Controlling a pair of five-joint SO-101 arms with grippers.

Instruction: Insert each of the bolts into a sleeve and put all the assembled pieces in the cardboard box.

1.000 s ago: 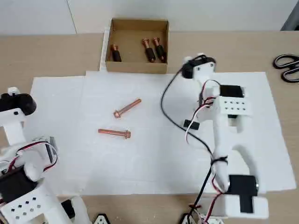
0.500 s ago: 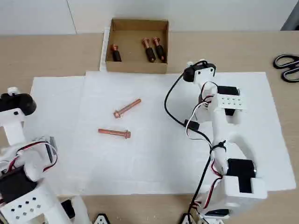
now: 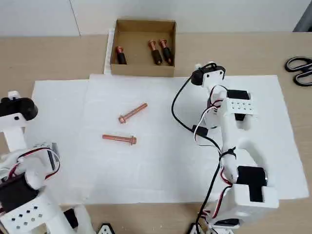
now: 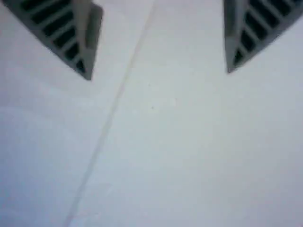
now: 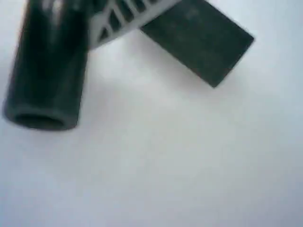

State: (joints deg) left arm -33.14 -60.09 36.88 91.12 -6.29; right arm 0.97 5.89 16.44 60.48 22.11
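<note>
Three assembled pieces [image 3: 156, 52] lie inside the cardboard box [image 3: 145, 72] at the far edge of the worktop [image 3: 58, 53]. Two bare bolts, one [image 3: 132, 112] nearer the box and one [image 3: 119, 139] farther from it, lie apart on the white paper sheet [image 3: 161, 170] on the robot's side of the box. By that count the job looks a little past halfway.

The right arm [image 3: 234, 122] stretches over the sheet with its wrist near the box's right front corner, well apart from both bolts. The left arm [image 3: 19, 185] sits folded far from the box, off its left side. From above, the arms' own bodies cover their jaws.

The left wrist view fills that gap: the left gripper [image 4: 158, 73] holds its jaws wide apart over bare paper with nothing between them, probably ready for a bolt. The right wrist view shows a black sleeve [image 5: 45, 71], open end showing, against a ribbed part of the right gripper [image 5: 125, 16]. Beside it is a dark block [image 5: 199, 42] that cannot be identified. Whether those jaws are clamped on the sleeve cannot be told. A sleeve kept there would suit meeting a bolt before boxing.

A pair of scissors [image 3: 298, 70] lies on the worktop well to the box's right.
</note>
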